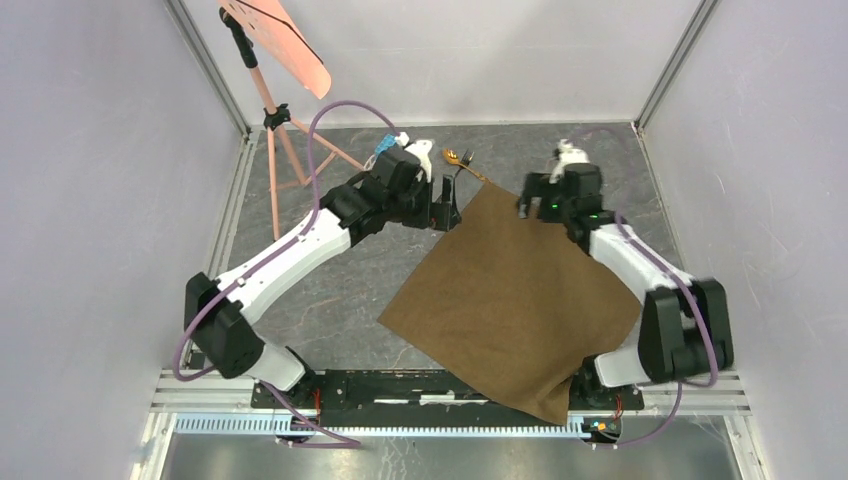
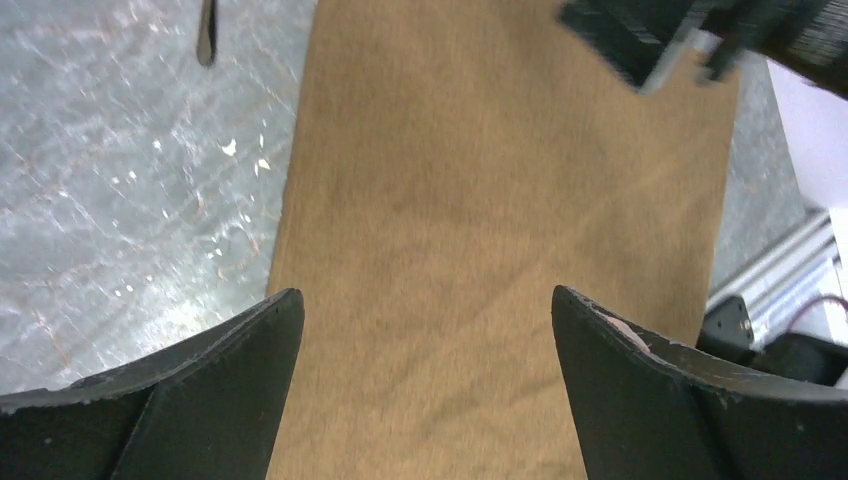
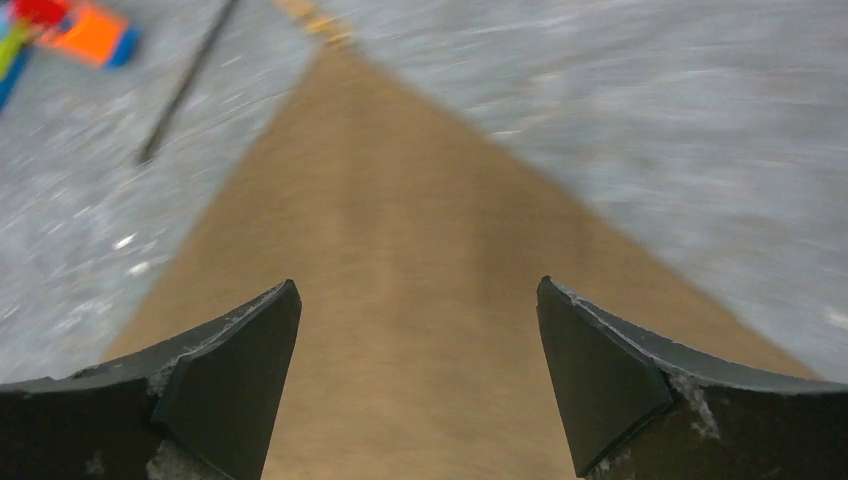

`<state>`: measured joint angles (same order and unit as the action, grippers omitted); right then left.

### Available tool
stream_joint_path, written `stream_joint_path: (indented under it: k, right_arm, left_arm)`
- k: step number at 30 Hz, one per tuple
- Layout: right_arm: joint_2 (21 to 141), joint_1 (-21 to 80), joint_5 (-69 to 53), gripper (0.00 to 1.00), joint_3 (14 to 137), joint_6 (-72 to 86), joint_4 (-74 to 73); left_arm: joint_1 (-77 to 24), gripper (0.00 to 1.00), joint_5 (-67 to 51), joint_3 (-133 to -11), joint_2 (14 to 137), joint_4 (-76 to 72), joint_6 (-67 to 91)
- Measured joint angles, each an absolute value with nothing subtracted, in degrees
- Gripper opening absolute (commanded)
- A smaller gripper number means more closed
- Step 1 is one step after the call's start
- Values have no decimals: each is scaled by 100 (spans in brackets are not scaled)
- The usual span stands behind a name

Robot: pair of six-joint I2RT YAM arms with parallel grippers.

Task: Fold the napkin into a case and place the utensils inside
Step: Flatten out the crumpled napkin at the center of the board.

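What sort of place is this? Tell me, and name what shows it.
Probably a robotics lab test cell: plain grey walls on aluminium frame posts box in a grey marbled tabletop, and two white-and-black robot arms are bolted at its near edge.

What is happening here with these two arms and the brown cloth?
Two robot arms are working on a brown napkin, which lies spread flat and unfolded on the table. The left arm and the right arm hover over its far part, jaws open, holding nothing. The gold spoon and the dark fork lie on the table by the napkin's far corner, not yet inside anything.
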<state>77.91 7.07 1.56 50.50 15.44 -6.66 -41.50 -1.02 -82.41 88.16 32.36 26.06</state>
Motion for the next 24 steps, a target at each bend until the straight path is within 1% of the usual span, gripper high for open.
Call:
stream_joint_path:
  k: [2, 5, 8, 12, 17, 24]
  right_arm:
    - [8281, 1157, -425, 93, 5072, 1756, -276]
    - [9185, 1682, -1039, 91, 5227, 2097, 174]
    - [9942, 1859, -1280, 90, 5384, 2414, 550]
    - [10433, 1787, -1142, 90, 5505, 2674, 921]
    - [10562, 1590, -637, 91, 5572, 2873, 1133]
    - [10624, 753, 54, 92, 5520, 3306, 1378]
  left_arm:
    - [-4150, 100, -296, -7800, 8462, 3159, 2630]
    - [-4150, 100, -497, -7376, 8259, 3028, 2716]
    - [-4150, 100, -609, -7072, 8232, 2976, 2768]
    - [-4150, 100, -692, -6849, 8232, 2967, 2864]
    - [-4150, 100, -766, -6842, 8226, 2912, 2912]
    - [-4150, 100, -764, -6858, 8224, 2904, 2912]
